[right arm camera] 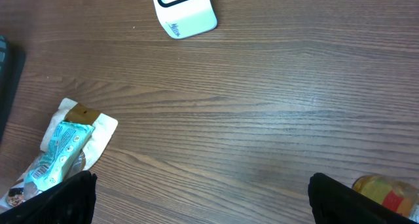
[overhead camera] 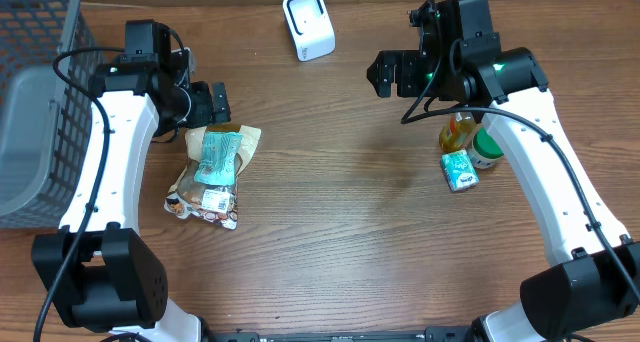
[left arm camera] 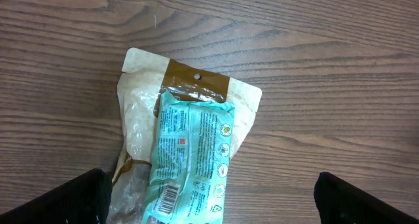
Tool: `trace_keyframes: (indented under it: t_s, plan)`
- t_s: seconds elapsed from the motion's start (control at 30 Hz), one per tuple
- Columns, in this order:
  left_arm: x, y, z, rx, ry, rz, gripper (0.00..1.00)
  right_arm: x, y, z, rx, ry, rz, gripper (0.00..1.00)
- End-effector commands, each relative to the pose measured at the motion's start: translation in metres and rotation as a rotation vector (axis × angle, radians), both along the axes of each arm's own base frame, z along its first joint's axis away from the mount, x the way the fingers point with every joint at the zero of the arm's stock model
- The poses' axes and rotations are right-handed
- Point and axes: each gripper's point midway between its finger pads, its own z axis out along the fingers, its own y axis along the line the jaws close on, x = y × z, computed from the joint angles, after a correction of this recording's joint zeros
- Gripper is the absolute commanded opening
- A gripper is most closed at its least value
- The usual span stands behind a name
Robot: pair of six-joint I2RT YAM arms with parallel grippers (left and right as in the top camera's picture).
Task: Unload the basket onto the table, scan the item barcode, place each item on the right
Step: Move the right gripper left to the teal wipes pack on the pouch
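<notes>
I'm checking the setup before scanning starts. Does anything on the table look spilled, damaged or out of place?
Nothing looks spilled or torn. One untidy spot, on the robot's left: the teal packet lies on top of the beige pouch, so two items are piled.

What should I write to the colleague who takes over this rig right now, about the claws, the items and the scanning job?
Left claw: open, empty, over the top end of the teal packet.
Right claw: open, empty, above bare table.
Items: the teal packet lies on a beige pouch on the left side. The white scanner stands at the far edge. A bottle and a small teal pack are on the right side.
Done: nothing is held, and no item is at the scanner.
Left: grasp one item and show its barcode to the scanner.
</notes>
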Motion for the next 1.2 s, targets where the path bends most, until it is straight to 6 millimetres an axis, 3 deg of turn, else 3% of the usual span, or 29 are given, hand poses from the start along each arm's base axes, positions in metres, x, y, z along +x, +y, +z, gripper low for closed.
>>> trace_keyframes:
  t_s: [0.0, 0.27, 0.37, 0.53, 0.6, 0.67, 0.77, 0.8, 0.83, 0.9, 0.97, 1.03, 1.17]
  plan:
    - [0.004, -0.002, 0.013, -0.002, -0.038, -0.015, 1.00, 0.001, 0.002, 0.012, 0.016, -0.027, 0.002, 1.00]
    - [0.007, -0.004, 0.014, -0.021, -0.051, 0.003, 0.99, 0.001, 0.002, 0.012, 0.016, -0.027, 0.002, 1.00]
    - [-0.003, -0.009, 0.011, -0.052, -0.006, 0.011, 0.99, 0.001, 0.002, 0.012, 0.016, -0.027, 0.002, 1.00]
    - [-0.003, 0.011, 0.007, 0.061, -0.004, 0.031, 0.99, 0.001, 0.002, 0.012, 0.016, -0.027, 0.002, 1.00]
    - [-0.008, 0.028, 0.000, 0.157, 0.022, 0.064, 0.81, 0.001, 0.002, 0.012, 0.016, -0.027, 0.002, 1.00]
    - [-0.018, 0.047, -0.012, 0.262, 0.061, 0.095, 0.42, 0.001, 0.002, 0.013, 0.017, -0.027, 0.003, 1.00]
    - [-0.023, 0.048, -0.024, 0.269, 0.079, 0.095, 0.22, 0.001, 0.002, 0.013, 0.020, -0.029, 0.004, 1.00]
    - [-0.025, 0.048, -0.034, 0.273, 0.086, 0.084, 0.11, 0.002, 0.014, 0.019, 0.075, -0.043, 0.045, 1.00]
    - [-0.025, 0.048, -0.038, 0.274, 0.087, 0.079, 0.05, -0.002, 0.022, 0.022, 0.115, -0.035, 0.078, 1.00]
    - [-0.025, 0.048, -0.046, 0.275, 0.081, 0.074, 0.04, -0.011, 0.047, 0.031, 0.241, -0.019, 0.186, 1.00]
    - [-0.024, 0.045, -0.055, 0.268, 0.069, 0.048, 0.04, -0.019, 0.071, 0.034, 0.357, 0.040, 0.230, 0.87]
    - [-0.023, 0.044, -0.059, 0.263, 0.065, 0.047, 0.04, -0.021, 0.080, 0.024, 0.378, 0.104, 0.182, 0.76]
    - [-0.022, 0.036, -0.060, 0.205, 0.057, 0.035, 0.04, -0.033, 0.122, -0.011, 0.375, 0.201, 0.232, 0.69]
